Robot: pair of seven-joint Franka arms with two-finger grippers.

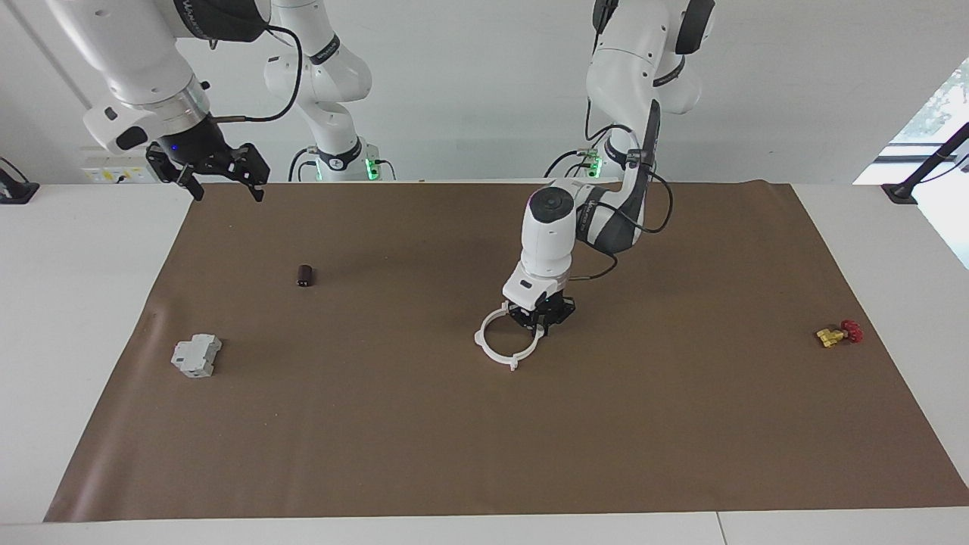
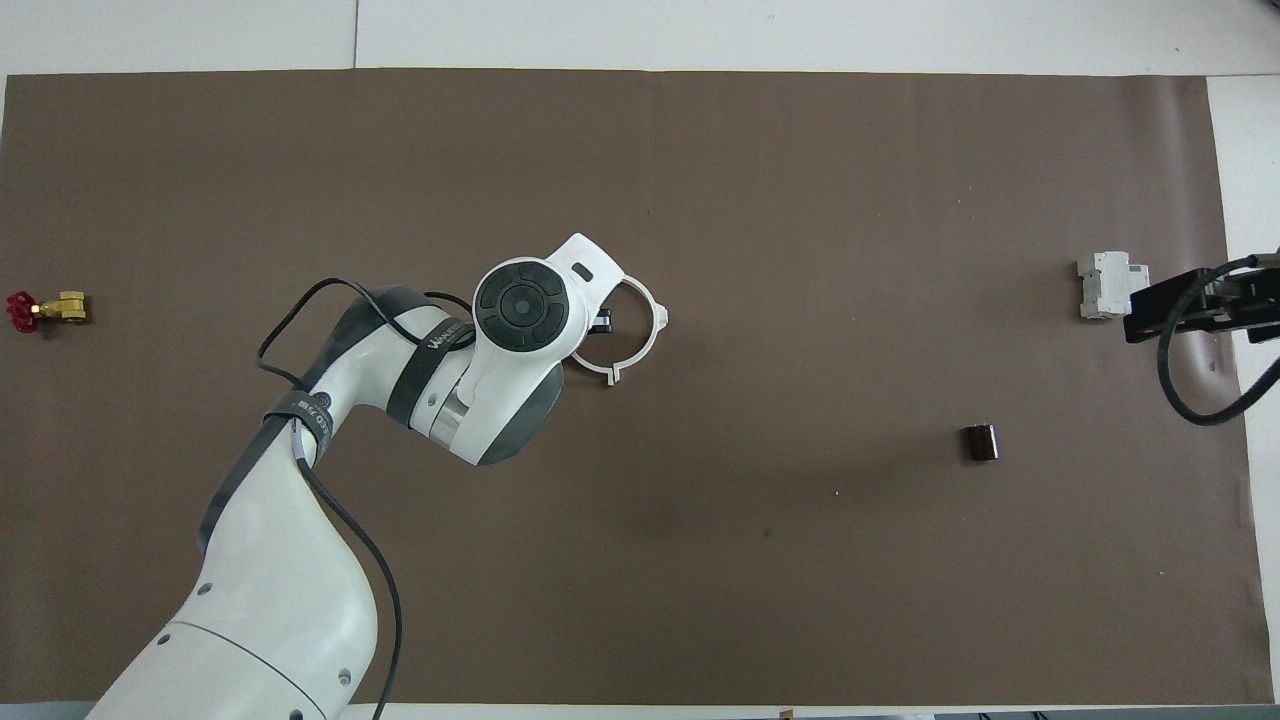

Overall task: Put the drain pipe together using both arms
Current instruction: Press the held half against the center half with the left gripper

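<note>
The drain pipe (image 1: pixel 480 339) is a thin white ring with small tabs that lies on the brown mat near the table's middle. It also shows in the overhead view (image 2: pixel 658 322). My left gripper (image 1: pixel 539 327) is down at the ring's edge on the side toward the left arm's end, shut on its rim. In the overhead view the wrist covers most of this gripper (image 2: pixel 600 320). My right gripper (image 1: pixel 224 182) is open and empty. It waits raised over the mat's edge at the right arm's end and shows in the overhead view (image 2: pixel 1190 300).
A grey blocky part (image 1: pixel 196 356) lies toward the right arm's end. A small dark cylinder (image 1: pixel 305 275) lies nearer to the robots than it. A yellow valve with a red handle (image 1: pixel 836 334) lies at the left arm's end.
</note>
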